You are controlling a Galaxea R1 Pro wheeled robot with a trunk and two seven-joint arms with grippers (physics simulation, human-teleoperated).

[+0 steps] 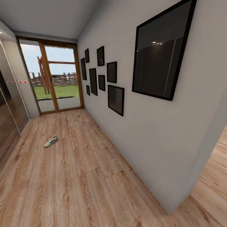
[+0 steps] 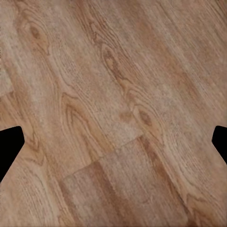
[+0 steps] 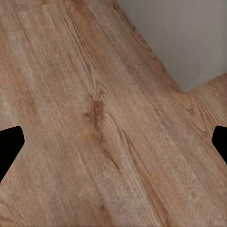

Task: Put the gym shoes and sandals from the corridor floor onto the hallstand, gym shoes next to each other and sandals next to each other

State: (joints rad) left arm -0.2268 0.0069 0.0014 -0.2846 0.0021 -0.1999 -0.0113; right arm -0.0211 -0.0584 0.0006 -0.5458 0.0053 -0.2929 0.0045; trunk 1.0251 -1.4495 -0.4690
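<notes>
Head view: one gym shoe (image 1: pixel 50 141) lies on the corridor floor (image 1: pixel 82 176), well short of the glass door (image 1: pixel 52 78) and well apart from the wall (image 1: pixel 164 138) hung with dark frames (image 1: pixel 162 47).

Left wrist view: the left gripper (image 2: pixel 113 146) hangs over bare planks, its dark fingertips (image 2: pixel 9 144) spread wide with nothing between them.

Right wrist view: the right gripper (image 3: pixel 113 146) has its fingertips (image 3: pixel 9 144) equally wide apart, empty, above the floor near the wall's corner (image 3: pixel 182 87).
</notes>
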